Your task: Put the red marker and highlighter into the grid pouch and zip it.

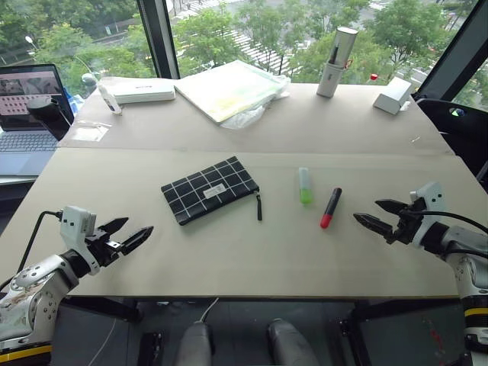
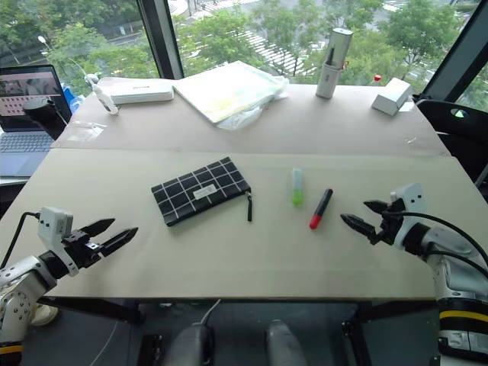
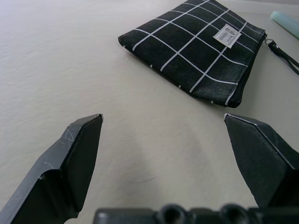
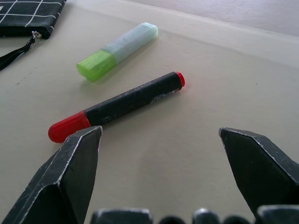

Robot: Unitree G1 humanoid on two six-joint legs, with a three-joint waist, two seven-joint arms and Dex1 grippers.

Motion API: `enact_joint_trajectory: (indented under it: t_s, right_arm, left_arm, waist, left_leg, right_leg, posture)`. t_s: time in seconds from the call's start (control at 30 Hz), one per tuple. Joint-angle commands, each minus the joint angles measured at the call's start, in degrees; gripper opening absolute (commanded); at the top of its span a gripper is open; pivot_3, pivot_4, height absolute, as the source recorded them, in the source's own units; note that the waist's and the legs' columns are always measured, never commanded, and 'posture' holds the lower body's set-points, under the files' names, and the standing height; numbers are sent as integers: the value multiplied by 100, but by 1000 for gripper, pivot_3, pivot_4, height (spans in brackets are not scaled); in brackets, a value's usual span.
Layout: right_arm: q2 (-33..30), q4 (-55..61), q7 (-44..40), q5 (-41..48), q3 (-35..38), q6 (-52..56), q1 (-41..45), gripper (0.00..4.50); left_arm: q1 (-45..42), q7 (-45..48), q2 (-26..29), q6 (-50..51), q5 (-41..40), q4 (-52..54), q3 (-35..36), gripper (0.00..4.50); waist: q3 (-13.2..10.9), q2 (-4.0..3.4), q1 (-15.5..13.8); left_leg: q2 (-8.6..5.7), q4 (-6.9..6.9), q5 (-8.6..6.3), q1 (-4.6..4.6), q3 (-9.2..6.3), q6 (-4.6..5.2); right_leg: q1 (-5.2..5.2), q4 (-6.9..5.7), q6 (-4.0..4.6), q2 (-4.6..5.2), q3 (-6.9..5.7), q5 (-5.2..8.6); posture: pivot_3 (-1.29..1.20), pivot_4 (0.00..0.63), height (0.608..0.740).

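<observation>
Left claw, jaws spread wide and empty, low over the near left part of the counter, its tips aimed toward the pouch. Right claw, likewise wide open and holding nothing, near the right edge, tips aimed at the marker, close to it but apart. The marker lies flat, red cap toward the near edge, black barrel slanting away. Highlighter just left of the marker, not touching, bright green cap nearer, pale body farther. The pouch lies flat at mid-counter, left of both pens, with its strap trailing from the corner nearest the highlighter; whether the zipper is open cannot be told. Far side: white box, flat pale folder, upright silver cylinder, small white block. Laptop off the left edge.
</observation>
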State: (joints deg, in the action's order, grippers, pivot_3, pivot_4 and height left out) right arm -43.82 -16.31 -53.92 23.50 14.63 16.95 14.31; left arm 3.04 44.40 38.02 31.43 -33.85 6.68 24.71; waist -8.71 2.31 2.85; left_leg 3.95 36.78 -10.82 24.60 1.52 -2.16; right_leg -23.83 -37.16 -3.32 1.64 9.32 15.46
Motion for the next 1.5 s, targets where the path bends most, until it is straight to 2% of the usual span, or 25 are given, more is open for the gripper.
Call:
enact_joint_trajectory:
  t_s: [0.03,0.17,0.2,0.3,0.43,0.63,0.83,1.03,1.23,1.5]
  right_arm:
    - [-15,-24,55,-58,155,-223,-9,4450]
    - [40,-181,163,-144,178,-411,-17,4450]
    - [56,-192,190,-142,205,-463,-22,4218]
    - [116,-118,240,35,374,-436,38,3472]
    - [70,141,101,215,409,-280,178,1996]
    - [166,758,80,403,156,139,700,15]
    - [812,961,426,35,-704,273,1724,15]
    - [1950,367,1304,-1155,-2007,200,2770,15]
    - [2594,-410,1744,-1626,-2365,174,3295,15]
    - [3096,-1998,2337,-2411,-2658,-695,3805,15]
  left_arm:
    - [-111,77,63,60,-166,143,60,4500]
    - [-413,377,68,72,-341,3,-42,4500]
    - [-442,611,111,-52,-294,-94,-130,4500]
    - [-481,1014,263,-914,362,-484,-522,4500]
    - [-474,1318,501,-2081,1150,-734,-928,4500]
    - [-753,1612,1007,-2968,1833,-1035,-1244,4500]
    - [-1163,1749,1310,-3515,2309,-1356,-1586,4500]
    - [-1669,1575,1171,-4206,2794,-1831,-1980,4500]
    - [-1856,1276,873,-4976,3084,-2160,-2260,4500]
    - [-1880,896,615,-5694,3371,-2673,-2469,4500]
  waist:
    - [0,0,-7]
    - [0,0,-43]
    - [0,0,-41]
    - [1,-1,-32]
    - [0,-1,-12]
    - [0,-2,-26]
    - [-1,-4,-8]
    - [-2,-5,-15]
    - [-3,-6,-70]
    - [-3,-6,-25]
  left_leg:
    - [0,0,0,0,0,0]
    - [0,2,0,0,0,0]
    - [0,2,0,0,0,0]
    - [0,2,0,0,0,0]
    - [0,0,0,-1,0,0]
    - [1,0,0,0,0,0]
    - [4,-3,0,2,1,0]
    - [3,-3,1,19,2,0]
    - [3,1,1,25,2,-1]
    - [4,5,1,15,0,0]
  right_leg:
    - [0,0,0,0,0,0]
    - [1,-1,0,0,-2,0]
    - [1,-1,0,0,-3,0]
    - [0,-1,0,0,-2,0]
    - [0,0,2,-2,-2,-1]
    - [-2,-1,2,-1,-2,-1]
    - [-11,-7,4,-5,-2,-1]
    - [-40,-34,8,-5,-2,-2]
    - [-45,-49,15,-2,-13,4]
    - [-45,-72,20,-2,-20,6]
  posture:
    - [0,150,738]
    - [0,150,738]
    - [0,150,738]
    - [0,150,738]
    - [0,150,738]
    - [0,150,738]
    - [0,150,738]
    - [0,150,738]
    - [0,150,738]
    - [0,150,738]
